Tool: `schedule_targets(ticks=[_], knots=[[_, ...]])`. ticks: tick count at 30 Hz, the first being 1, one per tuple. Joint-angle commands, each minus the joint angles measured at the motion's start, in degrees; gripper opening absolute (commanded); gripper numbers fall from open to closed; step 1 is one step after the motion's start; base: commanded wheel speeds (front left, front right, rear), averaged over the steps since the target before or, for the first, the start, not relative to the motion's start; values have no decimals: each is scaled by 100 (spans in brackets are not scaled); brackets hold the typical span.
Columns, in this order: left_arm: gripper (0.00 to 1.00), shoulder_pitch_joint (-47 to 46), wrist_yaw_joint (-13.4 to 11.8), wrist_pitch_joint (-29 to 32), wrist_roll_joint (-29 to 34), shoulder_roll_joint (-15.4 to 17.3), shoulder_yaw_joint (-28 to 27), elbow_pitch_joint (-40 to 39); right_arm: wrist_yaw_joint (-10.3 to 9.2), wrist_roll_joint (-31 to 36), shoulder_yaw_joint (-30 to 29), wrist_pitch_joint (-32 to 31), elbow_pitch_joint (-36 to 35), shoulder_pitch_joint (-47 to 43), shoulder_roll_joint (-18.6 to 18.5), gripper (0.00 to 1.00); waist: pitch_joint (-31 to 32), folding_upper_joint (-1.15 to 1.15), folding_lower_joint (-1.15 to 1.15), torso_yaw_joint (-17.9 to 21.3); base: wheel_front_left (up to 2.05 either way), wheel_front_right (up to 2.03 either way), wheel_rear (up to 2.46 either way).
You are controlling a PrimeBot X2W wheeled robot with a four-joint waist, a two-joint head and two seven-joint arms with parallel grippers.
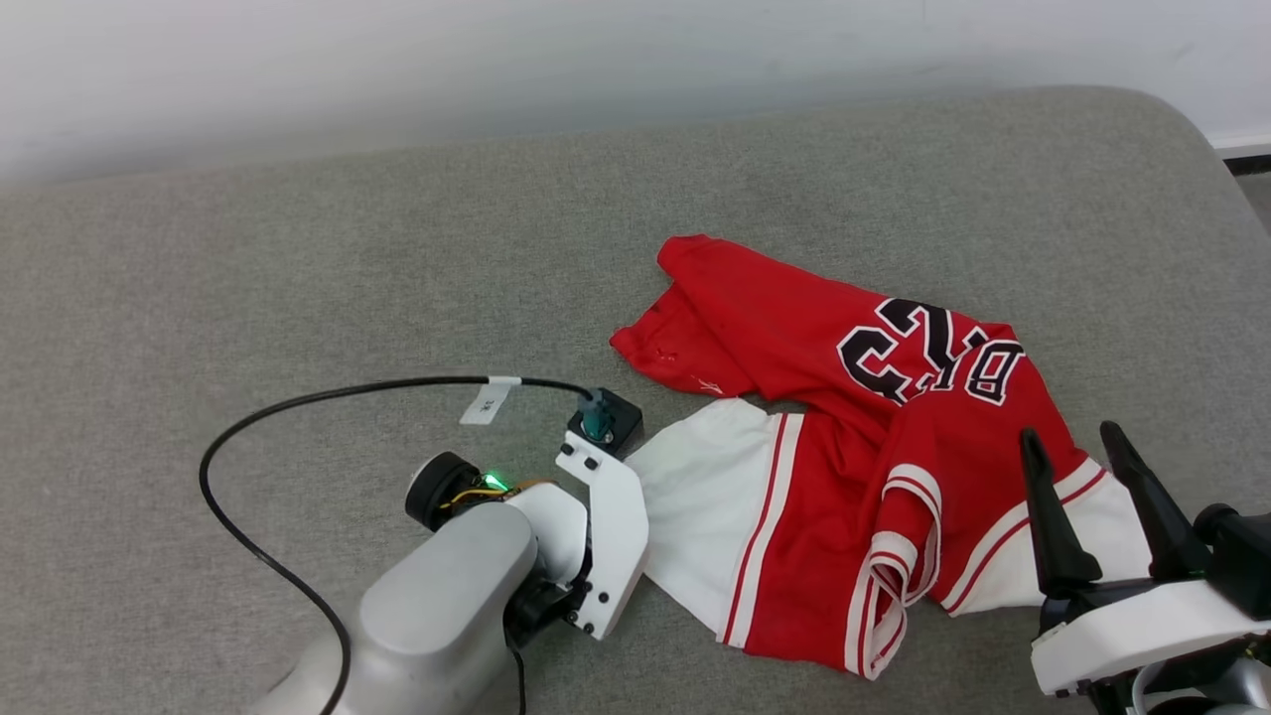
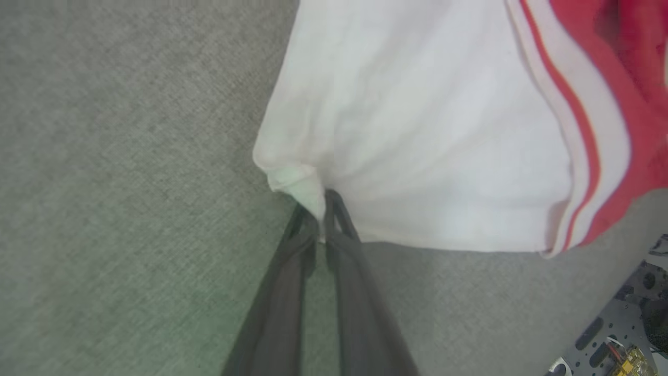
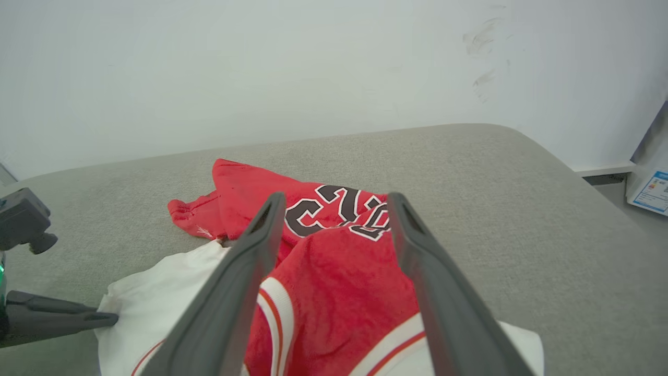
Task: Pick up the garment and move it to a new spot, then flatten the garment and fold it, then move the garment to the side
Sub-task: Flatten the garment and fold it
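The garment (image 1: 854,447) lies crumpled on the grey padded surface (image 1: 298,248), red with white sleeves, and its black number shows at the upper right. In the left wrist view my left gripper (image 2: 319,209) is shut on the edge of the white sleeve (image 2: 417,130), pinching a small fold of it. In the head view the left wrist (image 1: 606,516) hides those fingers at the sleeve's left edge. My right gripper (image 1: 1067,434) stands open well above the garment's right sleeve, nothing between its fingers. In the right wrist view the open right gripper (image 3: 335,197) frames the red cloth (image 3: 339,282).
A black cable (image 1: 298,397) with a white tag loops over the surface left of my left arm. A white wall (image 1: 596,60) runs behind. The surface rounds off at the right, where floor and a printed box (image 3: 649,190) show.
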State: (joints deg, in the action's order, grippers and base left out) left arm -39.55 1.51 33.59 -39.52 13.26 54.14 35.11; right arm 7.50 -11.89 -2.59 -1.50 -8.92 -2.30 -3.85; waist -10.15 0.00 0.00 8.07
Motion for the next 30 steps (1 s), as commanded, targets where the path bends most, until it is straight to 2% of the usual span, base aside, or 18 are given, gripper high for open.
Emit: schedule_targets(ticks=[1,2,6,11,12,16,19,21,25,26,27,28,30], knots=[[0,224,6,-89,44,-28,82,156,-2,19,-51,8,22,-9,17,100,85,0,0,-51,0,0,0],[0,224,6,-89,44,-28,82,156,-2,19,-51,8,22,-9,17,100,85,0,0,-51,0,0,0],[0,212,-142,-760,63,161,-188,-75,-2,70,-128,-88,39,-129,26,100,383,0,0,-265,0,0,0],[0,633,-540,-1275,-96,599,-594,-632,-2,42,-164,-181,-5,-272,28,100,648,0,0,-564,0,0,0],[0,1059,-873,-1483,-243,936,-877,-1101,-2,23,-190,-241,-41,-366,28,100,737,0,0,-734,0,0,0],[0,1846,-1419,-1773,-461,1437,-1299,-1703,-1,0,-216,-334,-85,-459,38,100,827,0,0,-892,0,0,0],[0,2557,-1800,-1838,-677,1683,-1511,-1997,-2,-4,-249,-389,-119,-540,38,100,883,0,0,-980,0,0,0],[0,2920,-1960,-1926,-842,1722,-1629,-2149,-2,-7,-243,-426,-140,-567,36,100,911,0,0,-1003,0,0,0],[0,3352,-2118,-2231,-969,1637,-1751,-2288,-2,-17,-264,-490,-158,-653,38,100,972,0,0,-1041,0,0,0],[33,3405,-2152,-2362,-961,1597,-1794,-2310,-2,-22,-259,-501,-154,-658,39,100,1003,0,0,-1040,0,0,0],[92,3433,-2210,-2511,-901,1577,-1835,-2337,-2,-20,-262,-522,-158,-663,39,100,1027,0,0,-1040,0,0,0],[100,3437,-2239,-2646,-842,1571,-1847,-2370,-2,-18,-264,-537,-166,-672,39,100,1048,0,0,-1037,0,0,0],[100,3383,-2295,-2999,-704,1553,-1925,-2465,-2,-38,-280,-583,-174,-713,19,100,1098,0,0,-1027,0,0,0]])
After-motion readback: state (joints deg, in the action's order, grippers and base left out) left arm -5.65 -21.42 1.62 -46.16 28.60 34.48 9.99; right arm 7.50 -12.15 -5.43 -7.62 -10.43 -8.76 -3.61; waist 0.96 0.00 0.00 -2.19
